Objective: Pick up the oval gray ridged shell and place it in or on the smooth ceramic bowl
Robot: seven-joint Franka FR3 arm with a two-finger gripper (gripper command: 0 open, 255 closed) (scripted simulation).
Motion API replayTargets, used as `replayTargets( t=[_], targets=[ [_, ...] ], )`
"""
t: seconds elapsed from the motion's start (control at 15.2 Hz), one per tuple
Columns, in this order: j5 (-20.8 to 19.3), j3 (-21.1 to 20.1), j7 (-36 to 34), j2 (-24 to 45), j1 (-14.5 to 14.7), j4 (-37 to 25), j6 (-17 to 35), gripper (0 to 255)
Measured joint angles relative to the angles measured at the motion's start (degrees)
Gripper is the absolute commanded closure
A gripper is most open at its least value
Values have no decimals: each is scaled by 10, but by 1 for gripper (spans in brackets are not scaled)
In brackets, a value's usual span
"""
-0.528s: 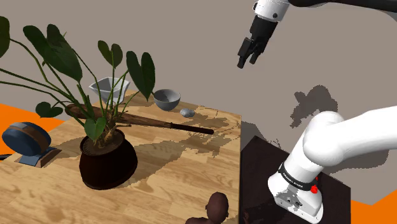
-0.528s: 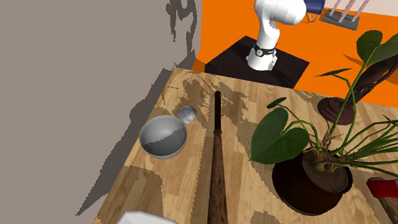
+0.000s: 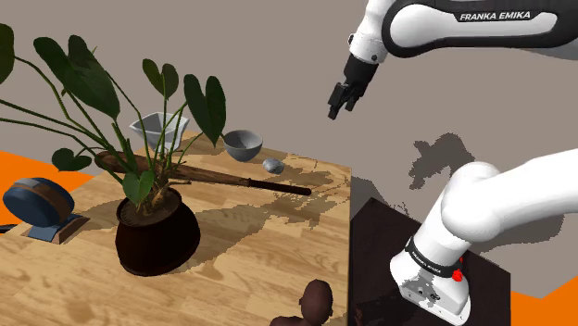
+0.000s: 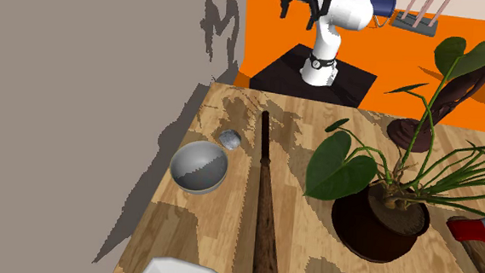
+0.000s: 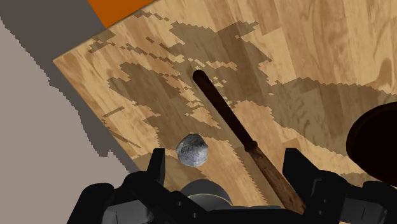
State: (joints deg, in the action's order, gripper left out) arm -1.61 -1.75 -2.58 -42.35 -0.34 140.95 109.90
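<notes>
Shell point(image 3: 271, 165) lies on the table point(image 3: 259, 264) just beside the bowl point(image 3: 243, 144), with the gripper point(image 3: 339, 100) high above, fingers spread. An off-line descent could roll it against the bat point(image 3: 278, 187).

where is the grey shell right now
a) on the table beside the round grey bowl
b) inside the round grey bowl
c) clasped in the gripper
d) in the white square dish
a: the grey shell lies on the wooden table beside the round grey bowl, and the open gripper hangs high above it, holding nothing.
</notes>
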Motion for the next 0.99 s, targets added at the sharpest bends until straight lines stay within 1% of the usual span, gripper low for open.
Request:
replayTargets(
  t=[0.26, 0.59, 0.79, 0.99],
  targets=[
    [-10, 2, 9, 36, -2, 50, 101, 0],
    [-26, 6, 18, 113, -7, 85, 232, 0],
    [-39, 5, 20, 171, -13, 94, 311, 0],
    [-55, 5, 19, 239, -20, 87, 384, 0]
  ],
)
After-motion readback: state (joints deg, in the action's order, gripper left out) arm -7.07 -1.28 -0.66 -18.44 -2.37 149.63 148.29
